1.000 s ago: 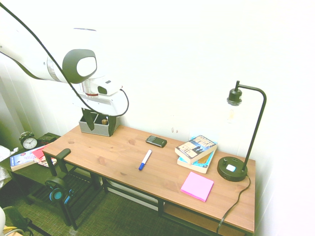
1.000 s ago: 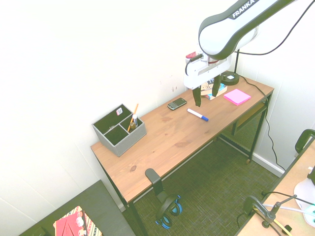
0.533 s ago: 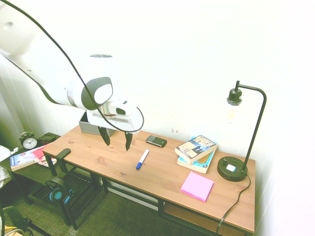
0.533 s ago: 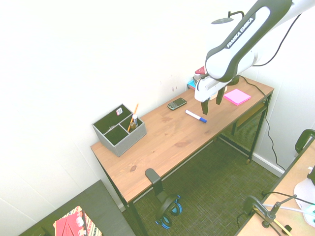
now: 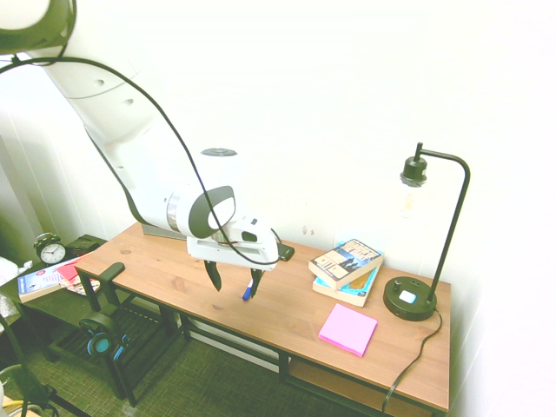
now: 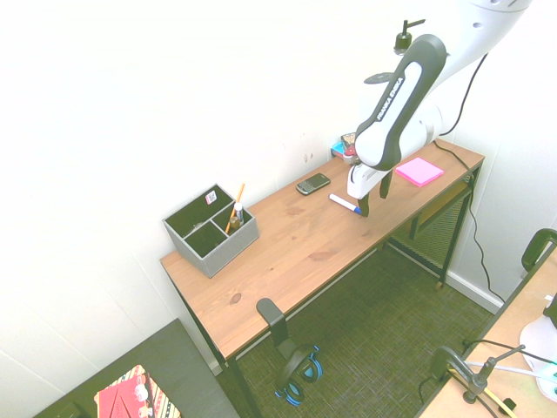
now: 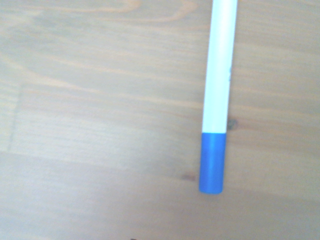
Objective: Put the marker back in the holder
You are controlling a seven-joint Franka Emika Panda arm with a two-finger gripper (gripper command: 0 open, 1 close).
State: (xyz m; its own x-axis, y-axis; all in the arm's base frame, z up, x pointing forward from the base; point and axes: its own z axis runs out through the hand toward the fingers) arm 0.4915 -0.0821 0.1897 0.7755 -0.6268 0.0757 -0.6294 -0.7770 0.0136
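Open wood along the desk's middle; clutter at both ends and the back edge.

The desk (image 6: 287,252) lies bare from the holder (image 6: 211,232) at one end's back corner to the marker (image 6: 343,204), which lies flat about midway between the front and back edges with clear wood on either side in the wrist view (image 7: 218,95). The gripper (image 5: 233,283) hangs over it, fingers spread, pointing down. A black phone (image 6: 312,184) sits close behind the marker towards the back edge. Beyond it stand a stack of books (image 5: 347,269), a pink sticky pad (image 5: 347,329) and a tall black lamp (image 5: 426,243), crowding the far end. A pencil and other items stand up out of the holder.
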